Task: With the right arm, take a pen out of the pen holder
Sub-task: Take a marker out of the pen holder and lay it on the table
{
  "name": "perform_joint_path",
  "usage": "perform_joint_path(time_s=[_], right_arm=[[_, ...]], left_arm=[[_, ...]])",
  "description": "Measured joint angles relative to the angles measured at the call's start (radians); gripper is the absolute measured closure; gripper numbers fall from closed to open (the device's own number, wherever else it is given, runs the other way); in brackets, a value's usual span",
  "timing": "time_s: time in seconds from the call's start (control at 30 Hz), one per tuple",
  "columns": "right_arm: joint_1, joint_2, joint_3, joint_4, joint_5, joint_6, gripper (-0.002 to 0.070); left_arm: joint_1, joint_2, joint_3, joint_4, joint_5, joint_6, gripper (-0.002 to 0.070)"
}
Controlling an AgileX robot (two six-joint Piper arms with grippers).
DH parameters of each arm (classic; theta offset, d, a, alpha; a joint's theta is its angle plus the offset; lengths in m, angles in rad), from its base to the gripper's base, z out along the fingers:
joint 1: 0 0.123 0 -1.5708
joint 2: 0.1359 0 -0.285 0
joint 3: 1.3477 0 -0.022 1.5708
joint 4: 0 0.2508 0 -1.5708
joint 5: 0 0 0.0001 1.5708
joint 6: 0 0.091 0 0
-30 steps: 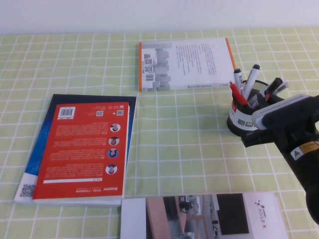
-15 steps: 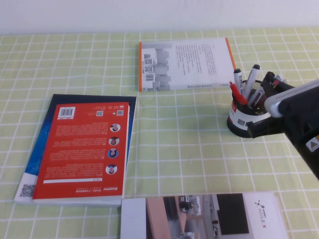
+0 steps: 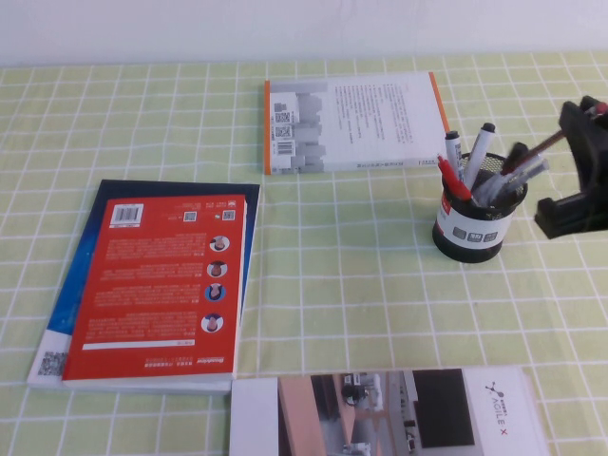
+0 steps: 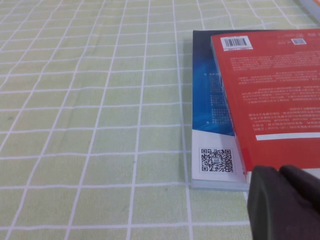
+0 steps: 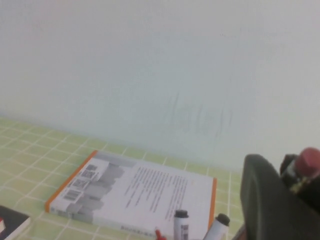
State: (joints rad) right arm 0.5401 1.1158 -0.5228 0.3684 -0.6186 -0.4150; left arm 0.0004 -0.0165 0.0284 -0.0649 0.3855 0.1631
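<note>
Pen [image 3: 546, 142] in right gripper [image 3: 576, 123] near holder [image 3: 467, 233]; left gripper [image 4: 282, 200] by book [image 4: 270, 85].

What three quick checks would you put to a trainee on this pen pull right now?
1. True or false: the right gripper, to the right of the pen holder, is shut on a red-capped pen.
2. Which lies just behind the pen holder? A) a red-covered book B) the white book with orange edges C) a brochure
3. Fill in: the left gripper hangs by the corner of the stacked books that bears a ____ code.

Key: 1 true; 2 B; 3 QR.
</note>
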Motion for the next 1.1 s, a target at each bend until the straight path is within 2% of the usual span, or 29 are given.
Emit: perform_joint_path(time_s=[0.13,0.37,0.63,0.87,1.1], right_arm=[[0.000,-0.079,-0.053,0.070,0.223,-0.048,0.0661],[0.000,-0.101,-0.292,0.138,0.713,-0.065,0.0661],[0.000,0.099,-0.578,0.066,1.168,0.154,0.0661],[0.007,0.398,-0.813,0.008,1.409,0.337,0.0661],[0.058,0.706,-1.098,-0.013,1.515,0.434,0.0661]], left_arm=[[0.000,0.000,0.000,0.000,0.000,0.000,0.0680],[0.000,0.000,0.000,0.000,0.000,0.000,0.0680],[0.000,0.000,0.000,0.000,0.000,0.000,0.0680],[0.000,0.000,0.000,0.000,0.000,0.000,0.0680],[0.000,0.000,0.000,0.000,0.000,0.000,0.0680]])
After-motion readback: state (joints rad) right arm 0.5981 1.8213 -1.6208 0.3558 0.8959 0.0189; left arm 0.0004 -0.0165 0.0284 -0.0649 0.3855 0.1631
